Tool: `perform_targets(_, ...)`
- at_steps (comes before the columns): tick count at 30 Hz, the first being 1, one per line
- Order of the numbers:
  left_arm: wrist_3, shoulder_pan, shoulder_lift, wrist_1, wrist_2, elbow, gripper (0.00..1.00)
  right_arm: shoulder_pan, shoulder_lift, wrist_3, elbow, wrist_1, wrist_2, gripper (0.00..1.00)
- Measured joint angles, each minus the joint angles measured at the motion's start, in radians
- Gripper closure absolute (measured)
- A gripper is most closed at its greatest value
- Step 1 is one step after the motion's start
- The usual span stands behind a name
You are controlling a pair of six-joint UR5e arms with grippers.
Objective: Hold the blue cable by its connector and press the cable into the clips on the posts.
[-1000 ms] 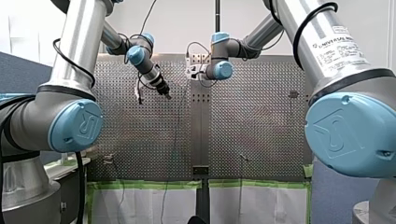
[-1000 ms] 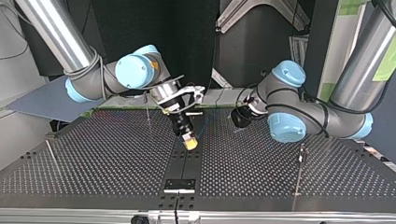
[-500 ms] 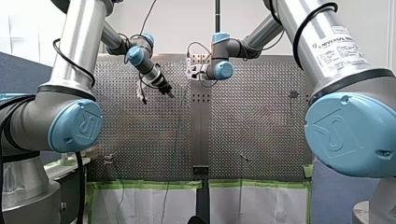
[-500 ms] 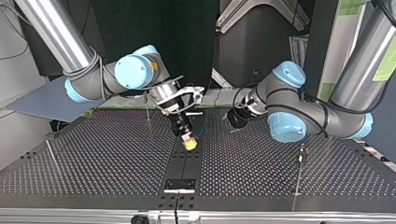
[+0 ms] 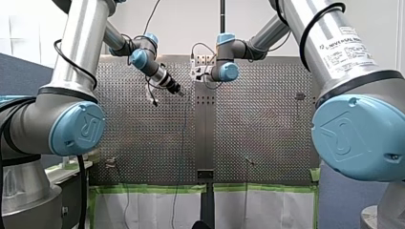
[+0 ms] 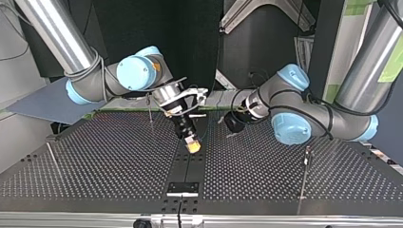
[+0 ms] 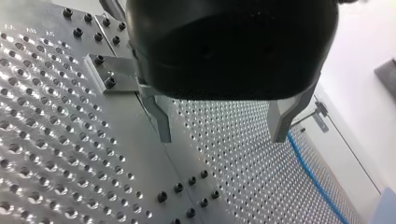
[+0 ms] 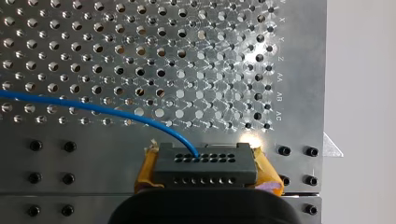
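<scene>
Blue cable snakes across the perforated table and ends in a dark connector. My right gripper has that connector clamped between its yellow pads, low over the table's middle strip. My left gripper hangs over the table with its metal fingers spread wide apart, and a stretch of the cable shows just past one finger. In the top view the two grippers are near each other, not touching.
</scene>
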Motion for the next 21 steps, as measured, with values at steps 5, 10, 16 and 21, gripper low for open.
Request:
perform_targets(5,-0.041,-0.010,0.004,-0.008,0.006,0.000,0.00,-0.004,0.000,0.002,0.000,-0.003,-0.001,1.00)
perform_targets(10,-0.071,-0.021,0.006,-0.008,0.005,0.000,0.00,-0.009,0.000,0.006,0.000,-0.010,-0.008,1.00)
perform_targets(16,-0.082,-0.029,0.006,-0.002,-0.001,0.000,0.00,-0.010,0.000,0.010,0.000,-0.013,-0.017,1.00)
perform_targets(21,-0.093,-0.034,0.005,0.007,-0.013,0.000,0.00,-0.009,-0.001,0.019,0.000,-0.015,-0.028,1.00)
